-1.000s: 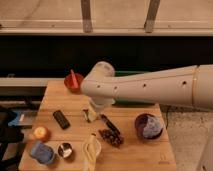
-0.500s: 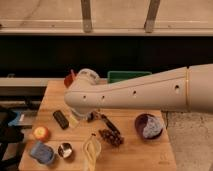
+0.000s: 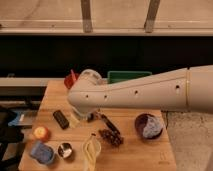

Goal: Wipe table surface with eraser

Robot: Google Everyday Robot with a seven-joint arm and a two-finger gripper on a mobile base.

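Black eraser as target, lying toward 9 o'clock on the surface: hovering the spread hand just at its 3 o'clock; probably needing centring, straddling its narrow width.

Fig. 1. Bystander items as I see them from my station.
At the back, a red bowl and a green bin; front left, an orange ball, a blue cloth and, just beside it, a metal cup; centre, a pale yellow object, a utensil and a dark cluster; right, a purple bowl.
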